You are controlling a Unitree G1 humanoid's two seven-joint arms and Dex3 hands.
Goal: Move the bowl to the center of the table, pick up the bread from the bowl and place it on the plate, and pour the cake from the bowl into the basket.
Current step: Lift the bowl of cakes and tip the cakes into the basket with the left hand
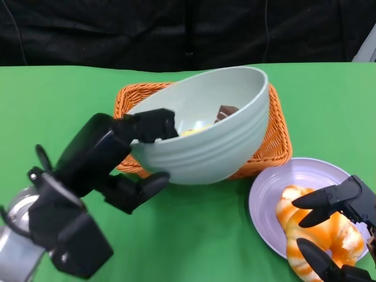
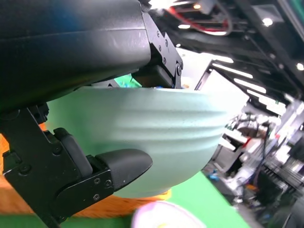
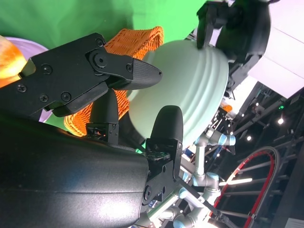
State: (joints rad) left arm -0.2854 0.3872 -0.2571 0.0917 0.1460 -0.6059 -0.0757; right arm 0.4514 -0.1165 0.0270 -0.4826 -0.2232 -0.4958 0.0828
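My left hand (image 1: 126, 155) grips the pale green bowl (image 1: 202, 132) by its near rim and holds it tilted above the orange wicker basket (image 1: 276, 126). A brown and yellow piece of cake (image 1: 220, 114) lies inside the bowl just behind its near rim. The left wrist view shows the bowl (image 2: 161, 133) close up, with a finger (image 2: 121, 164) under it. The orange and white bread (image 1: 320, 232) lies on the lilac plate (image 1: 276, 188) at the right. My right hand (image 1: 341, 232) hovers over the bread with its fingers spread apart. The right wrist view shows the bowl (image 3: 190, 90) and basket (image 3: 135, 45) beyond those fingers (image 3: 137, 71).
The green table (image 1: 59, 106) ends at a black curtain behind the basket. The plate sits close to the basket's right front corner.
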